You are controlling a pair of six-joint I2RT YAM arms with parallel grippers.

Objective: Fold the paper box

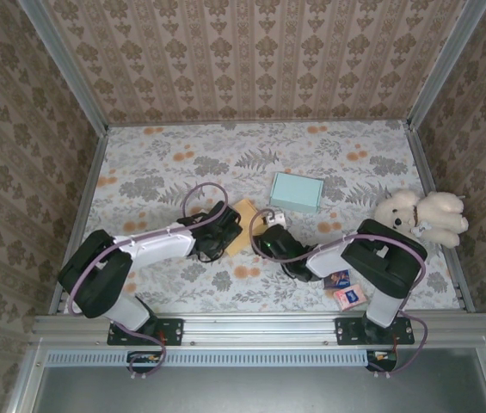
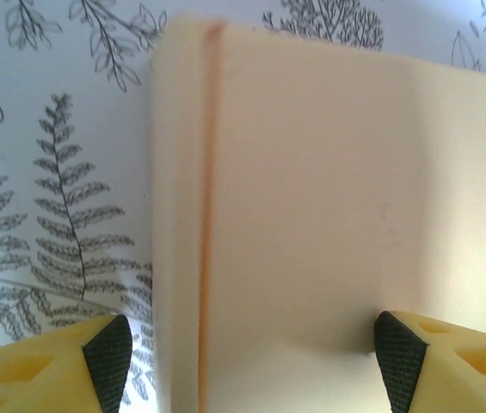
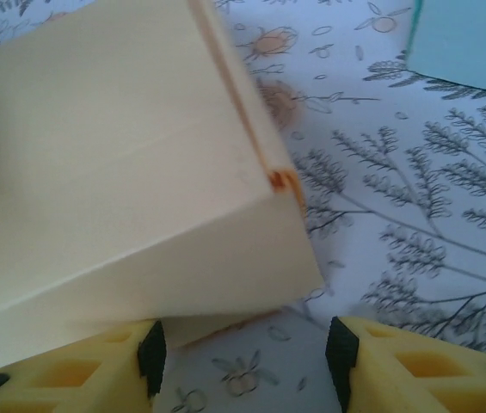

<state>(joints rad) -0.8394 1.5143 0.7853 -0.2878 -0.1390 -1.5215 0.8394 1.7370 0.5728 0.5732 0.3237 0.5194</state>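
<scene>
The paper box [image 1: 244,220] is a cream, partly folded carton lying on the flowered cloth between my two grippers. In the left wrist view its broad panel [image 2: 311,215] has an orange crease down its left side. My left gripper [image 2: 254,361] is open and low over that panel, with one fingertip [image 2: 109,357] off its left edge and the other over the panel. In the right wrist view the box [image 3: 122,163] has a raised side wall. My right gripper [image 3: 247,361] is open just short of the box's near corner, holding nothing.
A teal box [image 1: 297,191] lies just behind the paper box; its corner [image 3: 470,43] shows in the right wrist view. A white teddy bear [image 1: 423,215] sits at the right edge. Two small cards [image 1: 344,288] lie by the right arm's base. Patterned walls enclose the table.
</scene>
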